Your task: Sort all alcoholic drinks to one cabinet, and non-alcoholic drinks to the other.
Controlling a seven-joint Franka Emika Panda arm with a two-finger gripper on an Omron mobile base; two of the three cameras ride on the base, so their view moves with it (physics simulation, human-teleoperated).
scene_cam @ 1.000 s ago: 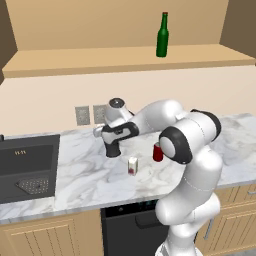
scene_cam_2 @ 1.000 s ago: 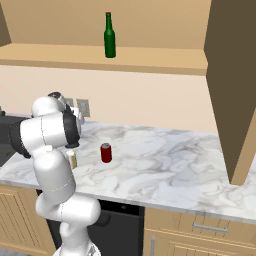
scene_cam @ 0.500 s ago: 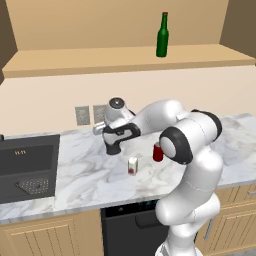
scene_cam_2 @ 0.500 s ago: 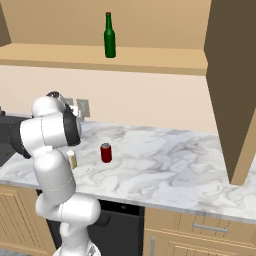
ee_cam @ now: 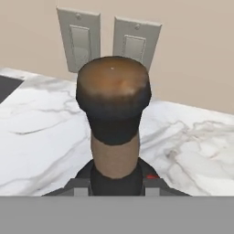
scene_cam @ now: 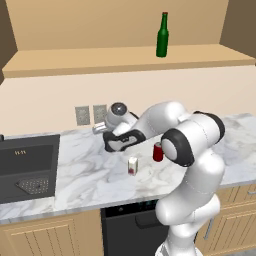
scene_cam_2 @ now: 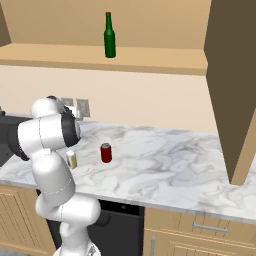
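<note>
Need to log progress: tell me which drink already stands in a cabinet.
The green bottle with the red cap, upright on the cabinet floor; the red can and white carton stand on the counter.

Squat black round-bellied bottle [ee_cam: 113, 137] cut off below its neck in hand view, belly hidden behind the hand [ee_cam: 114, 183]. Beside the short red can [scene_cam_2: 105, 153], tiny white carton [scene_cam_2: 72, 159] in full view; mark too small to read.

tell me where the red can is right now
The red can stands upright on the marble counter, just right of the small white carton in the left base view, beside the arm.
</note>
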